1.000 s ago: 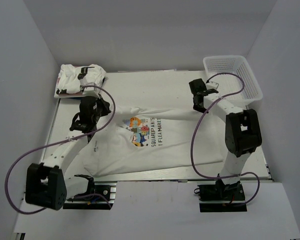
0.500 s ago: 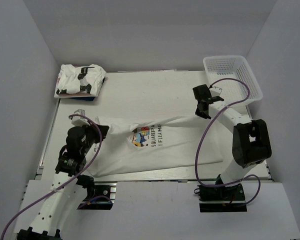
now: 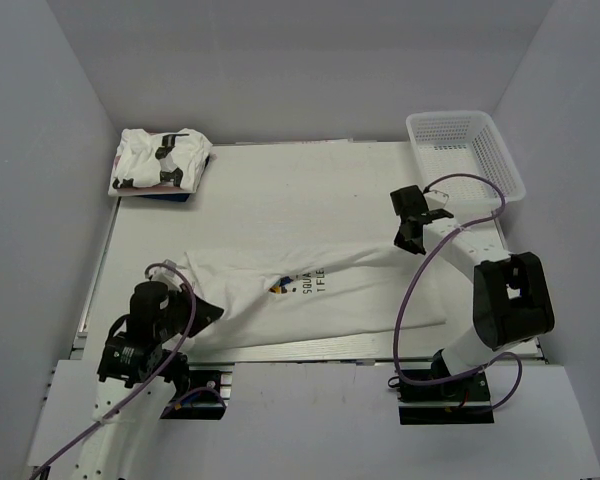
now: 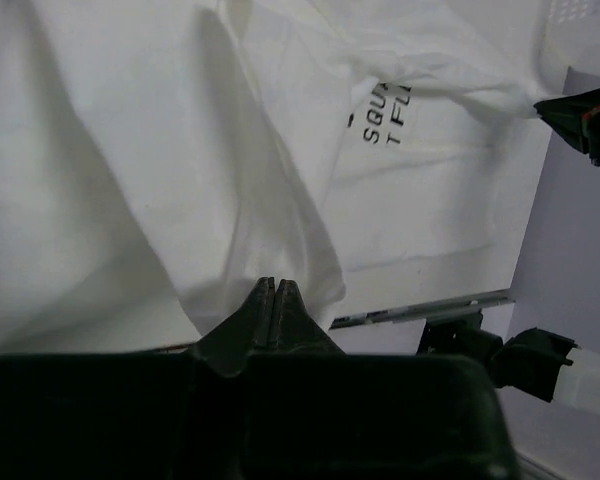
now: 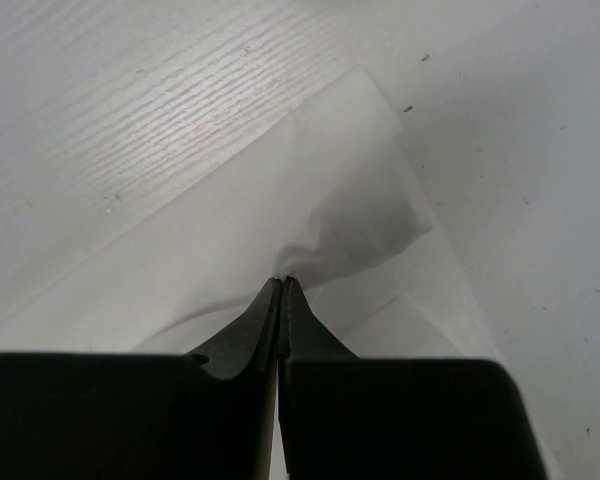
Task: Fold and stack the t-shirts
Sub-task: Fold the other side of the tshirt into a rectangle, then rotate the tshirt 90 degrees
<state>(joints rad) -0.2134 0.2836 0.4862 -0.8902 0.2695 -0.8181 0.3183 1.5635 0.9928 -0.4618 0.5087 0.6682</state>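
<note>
Worktop: one printed t-shirt spread out, one folded pile far-left corner, count inside unclear. One basket. Two arms: left arm, right arm.

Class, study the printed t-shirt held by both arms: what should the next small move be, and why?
Probably draw the pinched edge nearer and lower it onto the near hem. The left fingers and right fingers are shut on the raised edge of the printed t-shirt, its print half covered, the fold unfinished.

The left arm crouches low in the lower left of the top view. Its left gripper points right, jaws pinched tight on a fold of the t-shirt. At the right edge the right arm slants up-left from its elbow, and the right gripper is clamped on the same cloth.
</note>
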